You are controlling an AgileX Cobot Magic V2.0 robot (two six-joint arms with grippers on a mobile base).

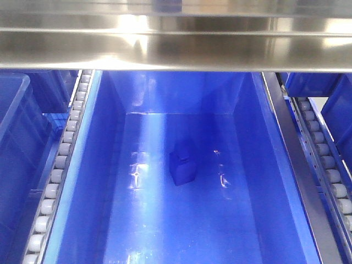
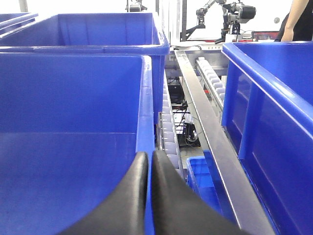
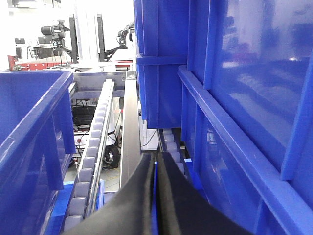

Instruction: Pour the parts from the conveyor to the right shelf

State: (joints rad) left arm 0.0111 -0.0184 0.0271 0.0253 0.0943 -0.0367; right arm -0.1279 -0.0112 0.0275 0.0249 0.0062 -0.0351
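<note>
Below the steel rail (image 1: 176,52) I see the bin (image 1: 264,165); both grippers (image 2: 149,161) (image 3: 155,164) are shut, clear of its thin walls, roller tracks (image 1: 58,170) alongside.

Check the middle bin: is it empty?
Nearly empty. The front view shows the middle bin holding one small blue part on its floor.

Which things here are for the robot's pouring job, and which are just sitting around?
For the job:
- big blue bin in the middle
- small blue part lying on its floor
- left gripper and right gripper, each shut on nothing

Just around:
- roller tracks
- steel rail
- neighbouring blue bins
- person in the background
</note>
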